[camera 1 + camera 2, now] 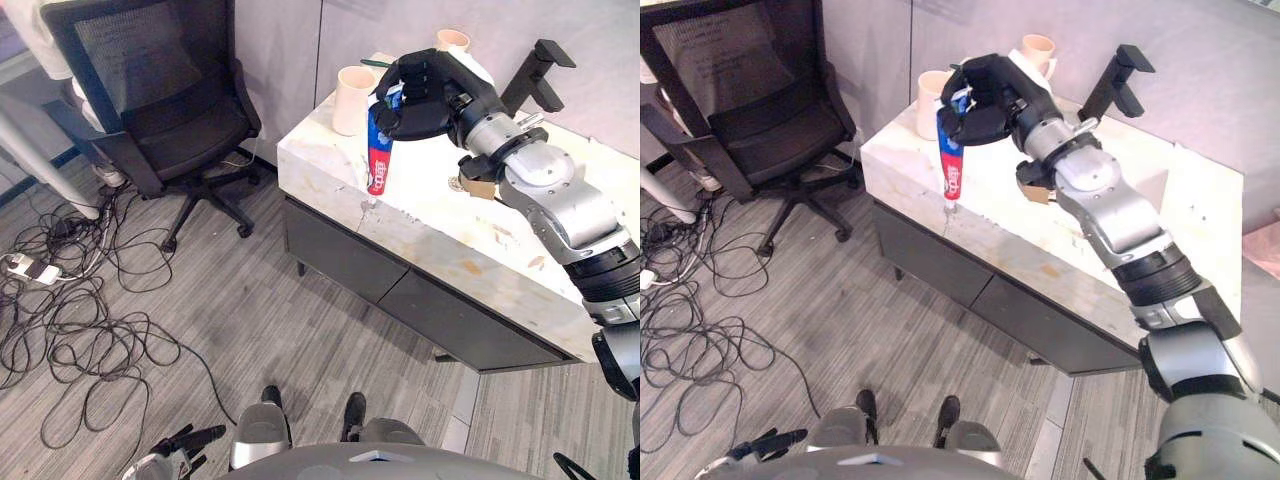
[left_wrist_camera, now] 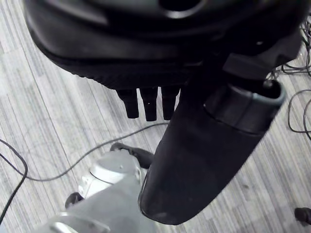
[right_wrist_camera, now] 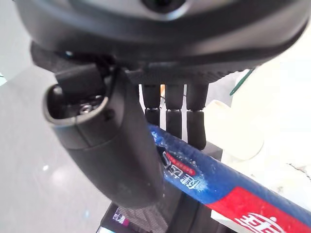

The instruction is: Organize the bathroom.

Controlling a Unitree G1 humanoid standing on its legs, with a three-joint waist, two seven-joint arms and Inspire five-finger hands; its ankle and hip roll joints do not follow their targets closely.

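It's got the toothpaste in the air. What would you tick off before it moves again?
1. Right hand shut on the toothpaste tube: ok.
2. Tube hanging clear above the marble counter: ok.
3. Nearer cup upright, close beside the tube: ok.
4. Room inside that cup: cannot tell.
5. Far cup standing behind the hand: ok.
6. Left hand low above the floor, out of the way: ok.

Grey wood-grain plank floor (image 1: pixel 300 330), black mesh swivel office chair (image 1: pixel 160 100), tangled black cables (image 1: pixel 70 300), pale marble-topped dark cabinet (image 1: pixel 400 280), grey partition wall (image 1: pixel 290 40).
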